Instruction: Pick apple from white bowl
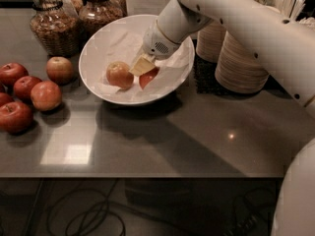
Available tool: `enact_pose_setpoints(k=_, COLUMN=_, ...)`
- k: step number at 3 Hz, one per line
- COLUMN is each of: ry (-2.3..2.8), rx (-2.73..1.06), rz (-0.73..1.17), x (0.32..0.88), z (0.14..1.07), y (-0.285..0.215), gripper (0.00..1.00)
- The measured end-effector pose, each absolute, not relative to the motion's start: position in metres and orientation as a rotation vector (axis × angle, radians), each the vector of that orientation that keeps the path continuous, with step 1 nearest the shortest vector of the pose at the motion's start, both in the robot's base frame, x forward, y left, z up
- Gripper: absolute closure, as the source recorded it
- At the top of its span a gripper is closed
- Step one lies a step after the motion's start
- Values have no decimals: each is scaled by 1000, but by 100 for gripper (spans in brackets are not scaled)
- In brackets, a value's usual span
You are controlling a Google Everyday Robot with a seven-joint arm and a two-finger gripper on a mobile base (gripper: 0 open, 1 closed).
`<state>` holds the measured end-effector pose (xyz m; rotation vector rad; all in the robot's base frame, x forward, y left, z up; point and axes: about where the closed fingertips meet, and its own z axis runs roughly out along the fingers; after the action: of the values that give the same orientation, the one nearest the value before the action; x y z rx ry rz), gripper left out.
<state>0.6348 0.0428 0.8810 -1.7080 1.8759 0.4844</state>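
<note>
The white bowl (98, 43), lined with crumpled white paper, stands at the back middle of the dark table. In it lie a paler yellow-orange apple (119, 74) on the left and the deep red apple (149, 78) just to its right. My gripper (142, 66) reaches down into the bowl from the upper right. Its tan tip lies right on the top left of the red apple and hides part of it. The white arm (236, 18) runs off to the right.
Several red apples (45, 95) lie loose on the table at the left. Two glass jars (51, 26) stand behind the bowl at the left. Stacks of tan paper bowls (241, 63) stand close to the bowl's right. The table's front edge (147, 176) is near.
</note>
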Motion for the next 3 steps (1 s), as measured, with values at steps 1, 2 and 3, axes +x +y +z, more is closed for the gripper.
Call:
enact_pose_setpoints(k=1, ry=1836, rx=-1763, rz=467, x=623, z=889, y=62, gripper=58)
enact_pose_setpoints(k=2, ry=1836, rx=-1763, rz=467, x=623, z=890, y=62, gripper=35)
enact_pose_setpoints(k=3, ry=1836, rx=-1763, rz=467, x=623, z=890, y=62, gripper=12)
